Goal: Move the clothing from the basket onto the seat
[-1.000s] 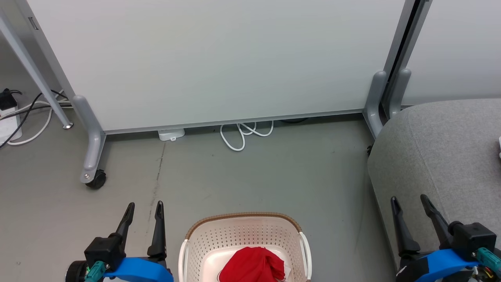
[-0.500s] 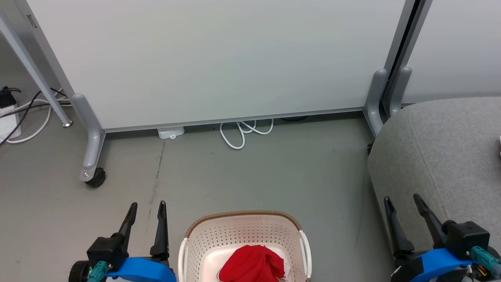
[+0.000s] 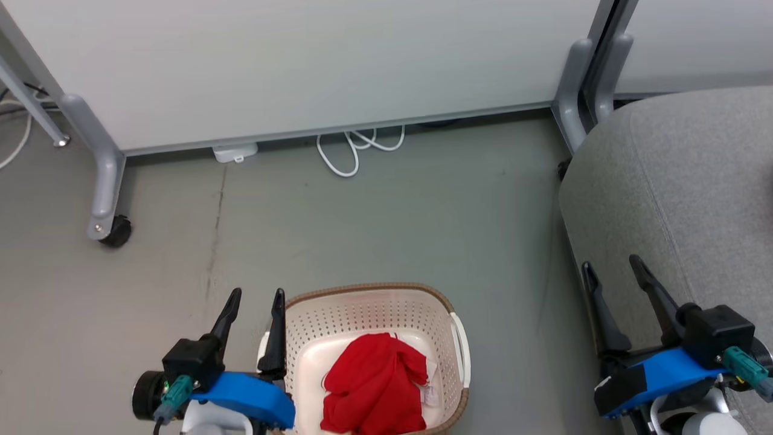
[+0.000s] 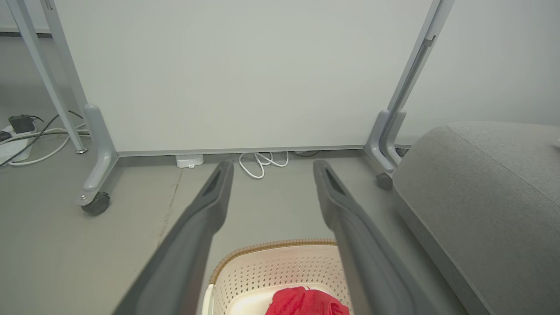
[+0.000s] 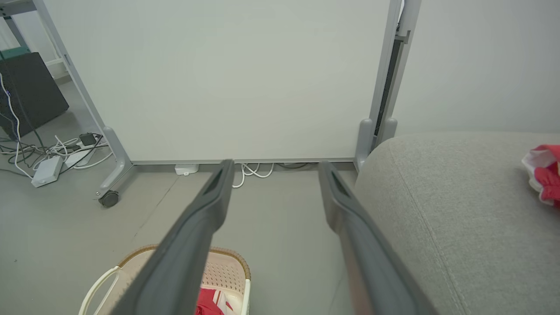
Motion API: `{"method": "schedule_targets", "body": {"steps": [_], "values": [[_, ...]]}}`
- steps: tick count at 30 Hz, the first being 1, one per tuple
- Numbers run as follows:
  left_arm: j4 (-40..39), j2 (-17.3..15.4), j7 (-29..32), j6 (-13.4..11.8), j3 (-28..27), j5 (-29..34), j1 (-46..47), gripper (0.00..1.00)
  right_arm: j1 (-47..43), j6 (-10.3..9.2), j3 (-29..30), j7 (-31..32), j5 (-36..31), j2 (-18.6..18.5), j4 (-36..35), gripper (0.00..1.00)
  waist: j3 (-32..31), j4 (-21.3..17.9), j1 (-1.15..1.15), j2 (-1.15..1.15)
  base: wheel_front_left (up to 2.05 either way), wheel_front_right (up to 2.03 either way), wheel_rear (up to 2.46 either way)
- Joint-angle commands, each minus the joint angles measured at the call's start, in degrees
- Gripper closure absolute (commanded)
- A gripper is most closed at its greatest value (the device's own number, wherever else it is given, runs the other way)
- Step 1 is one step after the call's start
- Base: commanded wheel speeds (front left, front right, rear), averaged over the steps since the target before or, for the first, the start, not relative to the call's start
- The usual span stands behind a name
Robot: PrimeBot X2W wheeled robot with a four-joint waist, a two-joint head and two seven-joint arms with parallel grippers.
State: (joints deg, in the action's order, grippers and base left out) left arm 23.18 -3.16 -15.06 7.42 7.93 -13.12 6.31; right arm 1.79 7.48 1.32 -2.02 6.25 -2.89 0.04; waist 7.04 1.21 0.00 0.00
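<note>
Red garment [image 3: 374, 386] crumpled inside the perforated laundry basket [image 3: 362, 297] on the floor [image 3: 386, 223]; second garment [image 5: 544, 173], possibly white-trimmed, on the grey seat [image 3: 694, 181]. Left gripper [image 3: 256, 293] just beside the basket's rim, right gripper [image 3: 610, 263] by the seat's edge, fingers spread wide, gripping nothing.

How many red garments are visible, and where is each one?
2. The first garment lies in the basket; the second garment, partly white, lies on the seat. Others may hide beneath the first.

Bright, even diffuse light, no glare. Faint soft shadow on the floor [image 3: 423, 229] just beside the seat [image 3: 664, 181]. Wrist-view fingers [image 4: 192, 245] blur near the lens.
</note>
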Motion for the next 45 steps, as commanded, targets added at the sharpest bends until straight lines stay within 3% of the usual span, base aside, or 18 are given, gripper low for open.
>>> {"method": "schedule_targets", "body": {"steps": [1,12,20,32,43,45], "values": [[0.2,0.1,-0.2,0.1,0.7,-0.3,2.1,0.00,1.2,0.03,0.0,0.4,-0.6,0.0,-0.9,0.00,3.9,-1.0,0.00,0.00,0.00,0.00,0.00],[6.1,0.2,-0.2,0.1,6.9,-2.0,10.6,0.00,7.1,0.02,-1.6,1.8,-3.5,-0.9,-6.3,0.00,16.1,-4.0,0.00,0.00,0.00,0.00,0.00],[12.8,0.2,-0.2,0.1,14.4,-3.4,17.1,0.00,10.4,0.02,-3.5,1.8,-3.6,-2.0,-8.8,0.00,23.8,-6.0,0.00,0.00,0.00,0.00,0.00],[24.1,-2.1,-0.2,0.1,23.5,-5.3,25.4,0.00,14.3,0.02,-7.1,-0.3,-3.0,-1.5,-10.5,0.00,32.3,-10.6,0.00,0.00,0.00,0.00,0.00],[35.3,-3.9,-0.2,0.1,24.9,-6.7,31.7,0.00,14.7,0.03,-9.7,-3.2,-2.1,-0.1,-9.7,0.00,39.1,-14.8,0.00,0.00,0.00,0.00,0.00],[35.9,-4.2,-0.2,-1.0,24.7,-5.9,32.9,0.00,14.7,0.02,-9.7,-3.5,-2.0,0.0,-9.6,0.00,40.2,-14.9,0.00,0.00,0.00,0.00,0.00]]}}
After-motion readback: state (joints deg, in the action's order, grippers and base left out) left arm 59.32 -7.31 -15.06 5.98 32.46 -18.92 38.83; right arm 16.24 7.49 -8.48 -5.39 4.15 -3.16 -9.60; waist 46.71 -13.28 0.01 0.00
